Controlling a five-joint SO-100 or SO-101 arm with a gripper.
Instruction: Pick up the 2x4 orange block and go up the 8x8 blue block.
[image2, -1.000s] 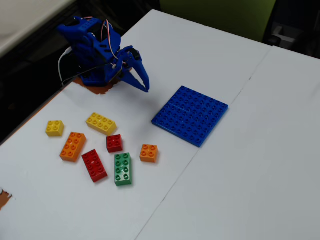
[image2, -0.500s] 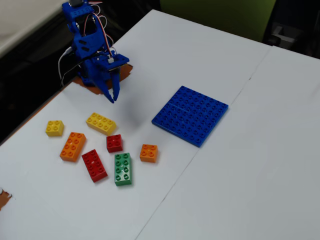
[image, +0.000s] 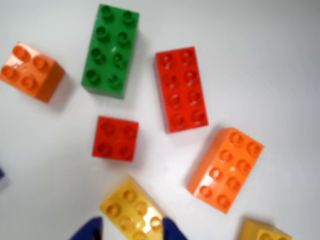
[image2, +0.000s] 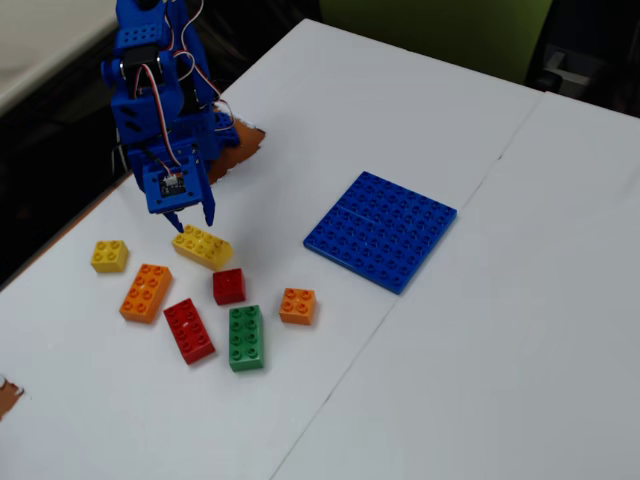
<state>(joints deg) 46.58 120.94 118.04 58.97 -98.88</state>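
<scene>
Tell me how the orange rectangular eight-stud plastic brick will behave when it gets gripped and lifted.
The orange rectangular eight-stud plastic brick looks rigid and moulded, so it probably won't flex. Its glossy sides may be a little slippery. It lies flat, studs up, clear of its neighbours, so it is unlikely to roll or tip. It seems light.

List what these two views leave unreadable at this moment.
- Gripper: wrist view's bottom edge crops the fingertips; whether they touch the yellow 2x4 brick is unclear.
- Small yellow brick: cut off by the bottom edge.
- 8x8 blue block: all but a corner outside the wrist view.
</scene>
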